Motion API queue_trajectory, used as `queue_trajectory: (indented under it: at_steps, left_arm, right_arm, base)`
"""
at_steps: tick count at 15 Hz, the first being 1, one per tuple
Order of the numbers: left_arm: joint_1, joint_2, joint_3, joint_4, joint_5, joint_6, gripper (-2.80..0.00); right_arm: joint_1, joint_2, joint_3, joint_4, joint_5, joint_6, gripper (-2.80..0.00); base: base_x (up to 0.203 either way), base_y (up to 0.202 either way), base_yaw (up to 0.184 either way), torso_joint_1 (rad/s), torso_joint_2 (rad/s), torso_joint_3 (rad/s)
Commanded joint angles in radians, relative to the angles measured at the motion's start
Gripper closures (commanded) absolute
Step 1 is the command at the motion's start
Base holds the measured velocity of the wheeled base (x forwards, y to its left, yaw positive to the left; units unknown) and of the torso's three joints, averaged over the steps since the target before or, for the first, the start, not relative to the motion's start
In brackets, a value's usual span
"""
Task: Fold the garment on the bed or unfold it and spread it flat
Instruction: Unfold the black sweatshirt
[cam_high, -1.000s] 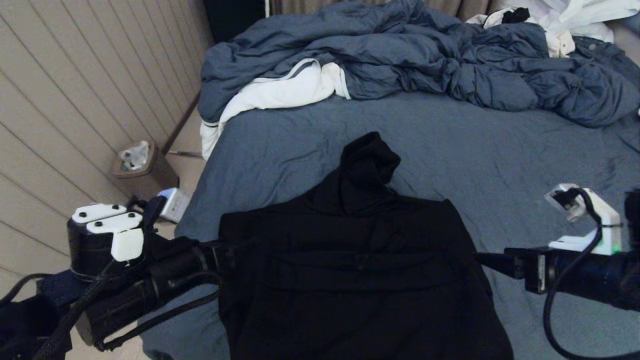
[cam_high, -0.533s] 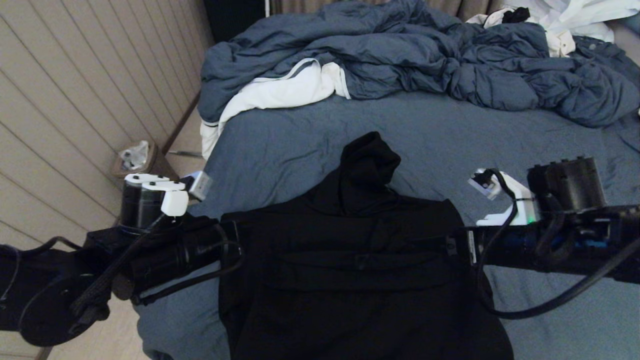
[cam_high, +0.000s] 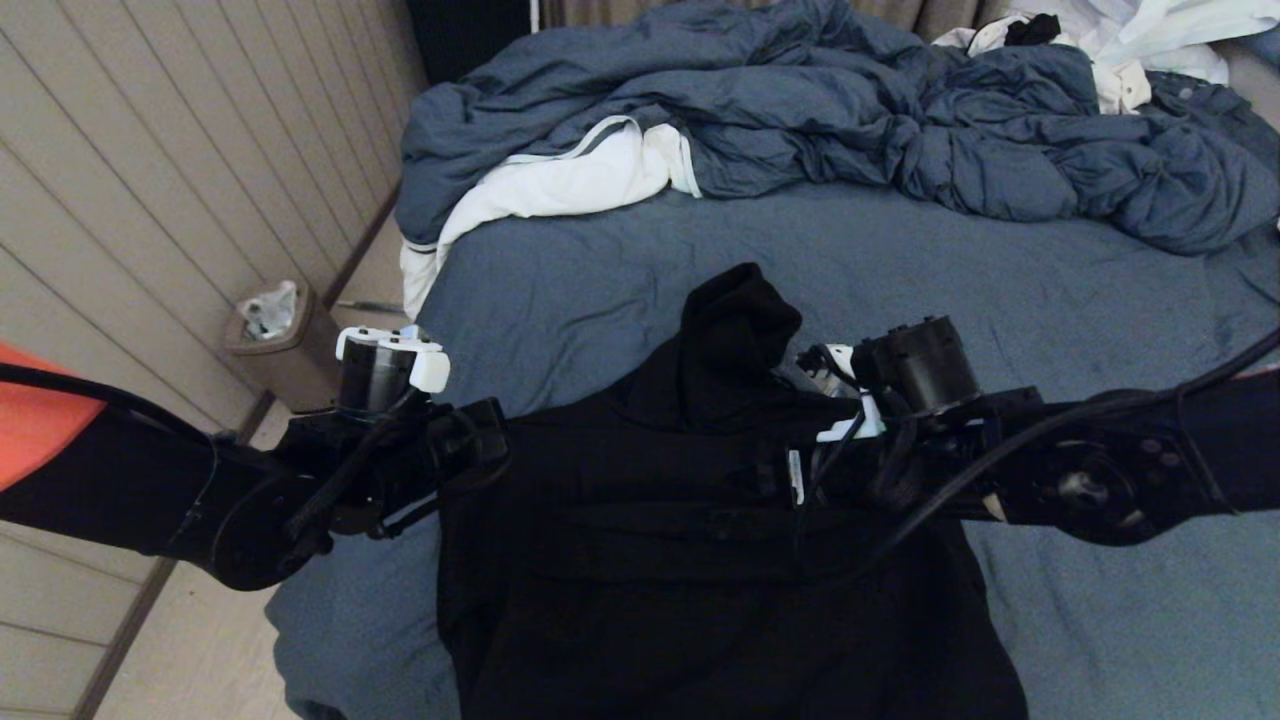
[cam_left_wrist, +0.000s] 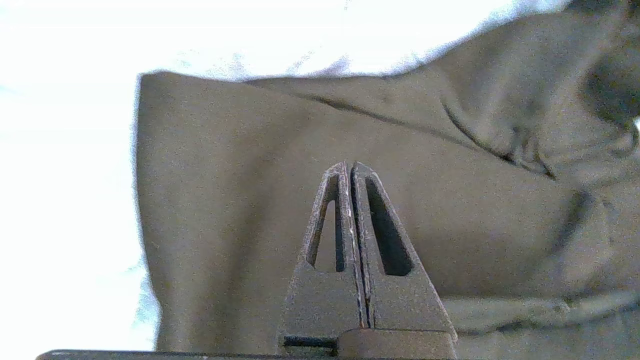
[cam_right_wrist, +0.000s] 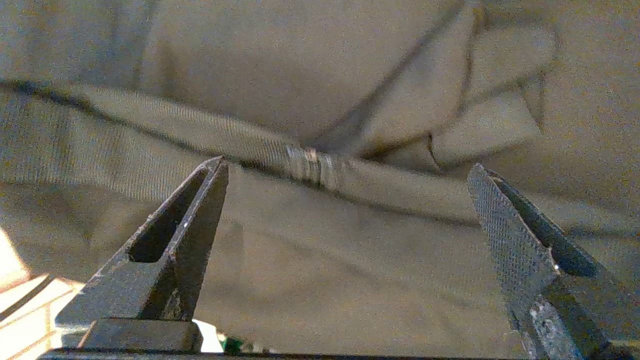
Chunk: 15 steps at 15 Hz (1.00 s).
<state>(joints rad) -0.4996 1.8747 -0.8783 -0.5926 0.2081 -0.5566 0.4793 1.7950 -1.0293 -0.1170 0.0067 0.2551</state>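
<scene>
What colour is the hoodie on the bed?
Plain black, no visible pattern. The hoodie shows best in the head view, against the blue-grey sheet.

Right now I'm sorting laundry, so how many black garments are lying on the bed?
1 for certain: the large black hooded sweatshirt spread on the near blue-grey sheet. A small black scrap at the far corner may be another; the rumpled duvet could hide more.

- Bare bed (cam_high: 1050, 300) sheet from 12 to 3 o'clock of the garment (cam_high: 700, 560), plenty of room there.
- Crumpled duvet (cam_high: 850, 120) blocks the far 12 o'clock edge.
- Wall and bin (cam_high: 285, 345) crowd 9–10 o'clock.
</scene>
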Motion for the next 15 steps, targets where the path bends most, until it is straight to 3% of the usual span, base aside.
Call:
queue_trajectory:
  at_steps: [1,9,10,15]
  left_arm:
    - [0.013,0.005,-0.005,-0.004,0.002,-0.003,0.00]
    - [0.013,-0.042,0.036,-0.013,0.002,-0.017,0.00]
    - [0.015,-0.044,0.038,-0.013,0.002,-0.019,0.00]
    - [0.024,-0.047,0.050,-0.013,0.001,-0.022,0.00]
  right_arm:
    - [0.009,0.038,-0.020,0.004,-0.012,0.001,-2.80]
    - [0.080,0.096,-0.097,0.065,-0.116,-0.010,-2.80]
    - [0.084,0.106,-0.107,0.066,-0.126,-0.007,0.00]
    - [0.092,0.178,-0.159,0.057,-0.155,-0.011,0.00]
  base:
    - [0.000,0.000,0.000,0.000,0.00,0.000]
    - [0.000,0.000,0.000,0.000,0.00,0.000]
    - [0.000,0.000,0.000,0.000,0.00,0.000]
    - [0.000,0.000,0.000,0.000,0.00,0.000]
